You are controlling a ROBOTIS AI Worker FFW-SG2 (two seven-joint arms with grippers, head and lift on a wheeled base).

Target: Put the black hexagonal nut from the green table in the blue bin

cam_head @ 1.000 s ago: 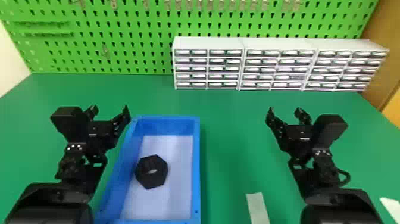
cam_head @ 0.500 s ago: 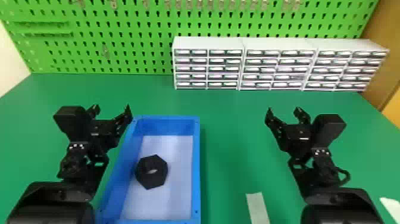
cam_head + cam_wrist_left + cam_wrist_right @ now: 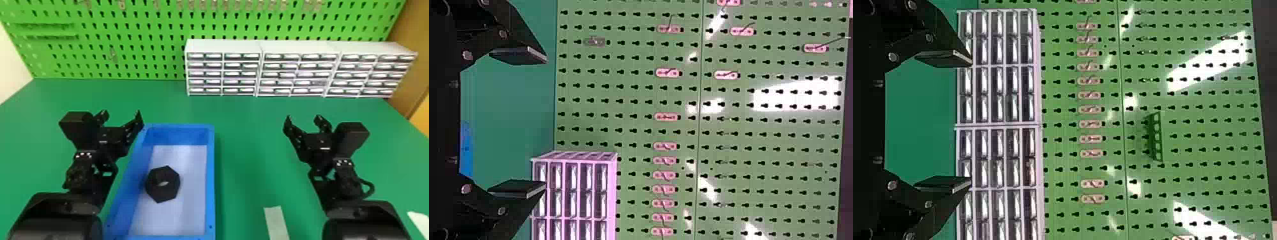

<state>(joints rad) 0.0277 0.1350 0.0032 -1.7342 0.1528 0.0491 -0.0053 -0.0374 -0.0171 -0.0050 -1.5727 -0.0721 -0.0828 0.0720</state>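
Drifting slightly inward, your left pincer and right pincer hang spread, the nut inside the blue bin: apparently done.

The black left arm and right arm stick up from the bottom. The left gripper and right gripper are both wide open.
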